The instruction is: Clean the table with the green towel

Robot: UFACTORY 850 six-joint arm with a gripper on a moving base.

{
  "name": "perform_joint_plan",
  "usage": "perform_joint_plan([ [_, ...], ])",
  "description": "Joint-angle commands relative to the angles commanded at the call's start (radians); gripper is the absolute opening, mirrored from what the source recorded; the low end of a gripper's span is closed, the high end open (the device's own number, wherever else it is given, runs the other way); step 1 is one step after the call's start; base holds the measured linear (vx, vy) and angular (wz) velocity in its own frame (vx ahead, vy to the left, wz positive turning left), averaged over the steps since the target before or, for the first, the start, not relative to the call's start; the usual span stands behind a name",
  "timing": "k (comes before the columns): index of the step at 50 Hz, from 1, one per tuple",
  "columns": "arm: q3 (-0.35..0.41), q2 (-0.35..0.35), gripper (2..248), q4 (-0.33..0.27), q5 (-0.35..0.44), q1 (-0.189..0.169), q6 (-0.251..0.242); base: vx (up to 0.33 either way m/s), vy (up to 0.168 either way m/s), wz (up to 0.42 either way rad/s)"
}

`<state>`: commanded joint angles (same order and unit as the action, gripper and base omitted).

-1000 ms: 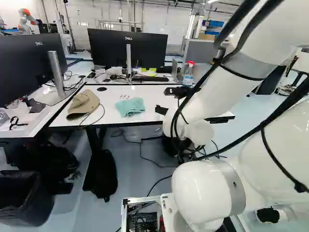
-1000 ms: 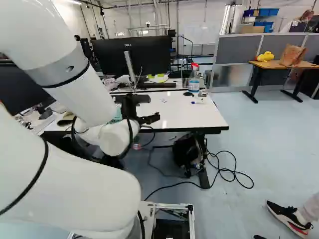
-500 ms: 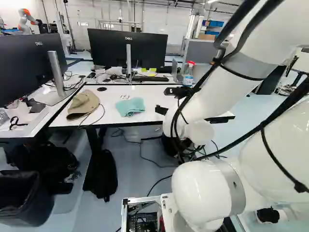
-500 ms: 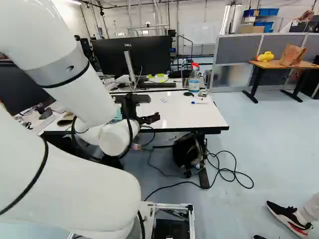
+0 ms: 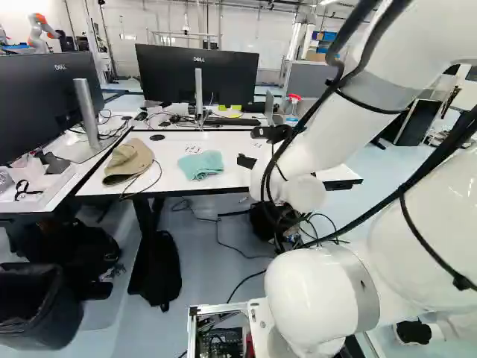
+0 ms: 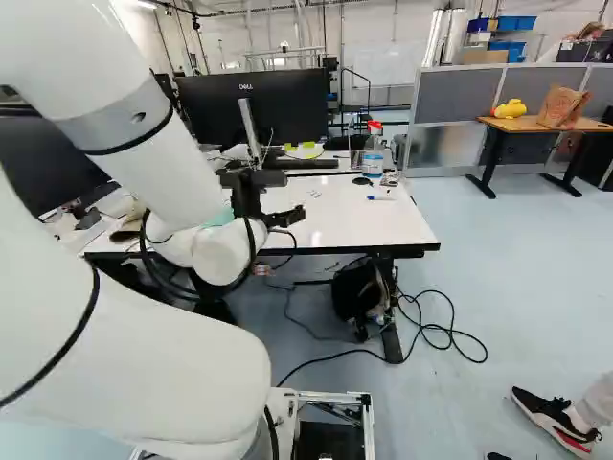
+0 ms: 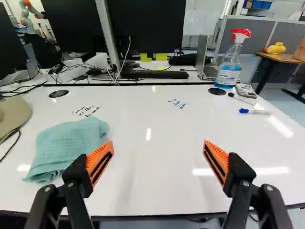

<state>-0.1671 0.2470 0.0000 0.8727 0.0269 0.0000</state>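
Over the near part of the white table, the black gripper shows in the left base view. In the wrist view the gripper stands open, its orange pads wide apart with nothing between them. The crumpled green towel lies on the table beside one finger, partly behind it. Black writing lies just beyond the towel, and small blue writing is farther across the tabletop. The towel is also visible in the left base view.
A tan cap lies beside the towel. Near the table's far corner are a spray bottle, a black-capped marker and a blue-capped marker. Monitors stand beyond. Another robot is far back.
My arm has lifted the open gripper a little and shifted it slightly leftward in the left base view. The towel and the base have stayed still.
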Motion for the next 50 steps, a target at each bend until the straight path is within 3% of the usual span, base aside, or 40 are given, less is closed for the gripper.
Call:
perform_joint_plan([
  [26, -0.083, -0.02, 247, 0.0, 0.0, 0.089, 0.0, 0.0, 0.0, 0.0],
  [50, -0.138, -0.082, 247, 0.0, 0.0, 0.175, 0.0, 0.0, 0.0, 0.0],
])
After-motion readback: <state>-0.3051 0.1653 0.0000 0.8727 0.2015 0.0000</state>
